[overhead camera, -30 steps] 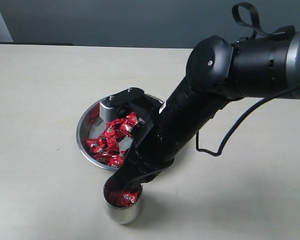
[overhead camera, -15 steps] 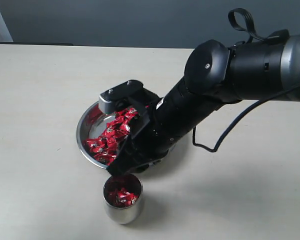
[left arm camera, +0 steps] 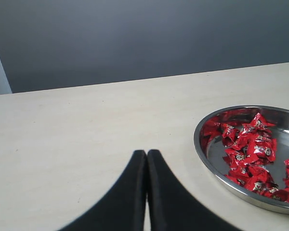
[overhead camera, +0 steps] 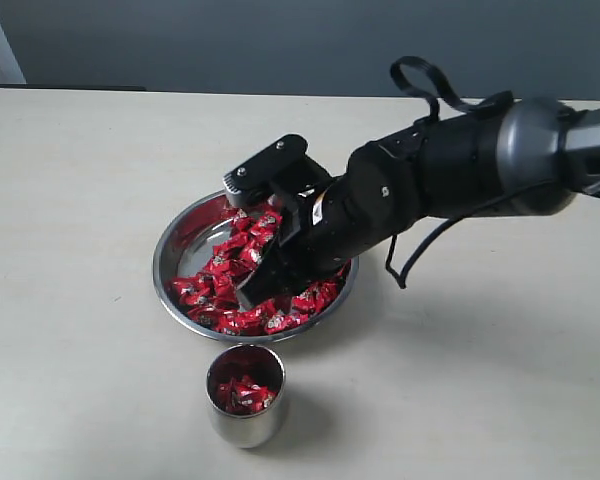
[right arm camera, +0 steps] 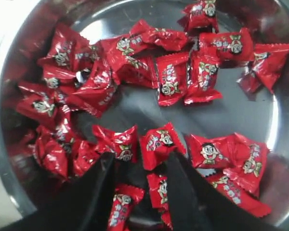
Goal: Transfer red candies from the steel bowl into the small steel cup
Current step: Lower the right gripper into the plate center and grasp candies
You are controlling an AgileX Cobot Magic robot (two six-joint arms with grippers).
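Note:
The steel bowl [overhead camera: 164, 252] sits mid-table with many red candies [overhead camera: 220, 268] piled in it. Just in front of it stands the small steel cup [overhead camera: 246, 421], which holds a few red candies [overhead camera: 243, 392]. My right gripper [overhead camera: 252, 296] hangs low over the bowl's near side, open, fingertips still above the wrappers. In the right wrist view the right gripper [right arm camera: 140, 161] has its black fingers [right arm camera: 103, 168] spread, with loose candies [right arm camera: 156, 139] lying in the gap over the bowl floor [right arm camera: 231, 113]. My left gripper [left arm camera: 146, 154] is shut and empty above bare table, beside the bowl [left arm camera: 198, 144].
The right arm [overhead camera: 450, 175] and its black cable [overhead camera: 420, 265] stretch over the table from the right and cover the bowl's far right rim. Pale tabletop [overhead camera: 80, 200] surrounds the bowl and cup. A dark wall [overhead camera: 280, 40] stands behind.
My right gripper has drawn back from over the cup and moved to the bowl, dropping toward the candies. The cup stands uncovered now.

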